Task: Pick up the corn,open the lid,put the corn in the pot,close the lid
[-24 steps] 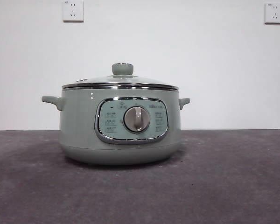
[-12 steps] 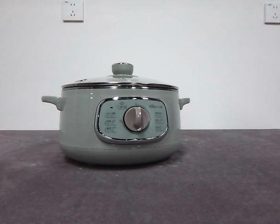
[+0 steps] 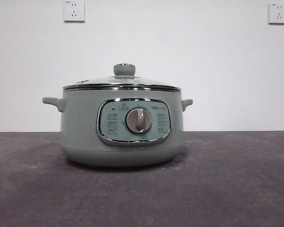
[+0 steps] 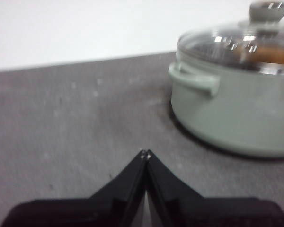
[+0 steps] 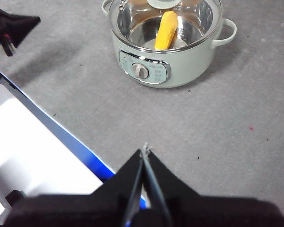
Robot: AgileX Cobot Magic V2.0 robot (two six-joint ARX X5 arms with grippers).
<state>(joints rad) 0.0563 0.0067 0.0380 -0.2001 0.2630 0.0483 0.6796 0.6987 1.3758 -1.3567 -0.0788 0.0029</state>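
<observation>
The sage-green pot [image 3: 121, 132] stands on the grey table, with the glass lid [image 3: 122, 83] resting flat on its rim and the green knob [image 3: 124, 70] on top. In the right wrist view the yellow corn [image 5: 166, 30] lies inside the pot [image 5: 163, 61], seen through the lid [image 5: 132, 19]. Through the lid [image 4: 236, 45] in the left wrist view it shows as an orange blur. My left gripper [image 4: 145, 153] is shut and empty, low over the table to one side of the pot [image 4: 232, 118]. My right gripper [image 5: 145, 150] is shut and empty, high and well back from the pot.
Two wall sockets [image 3: 74, 10] sit high on the white wall behind. A white and blue edge [image 5: 42, 151] lies beside the table in the right wrist view, where the other arm's black tip [image 5: 14, 23] also shows.
</observation>
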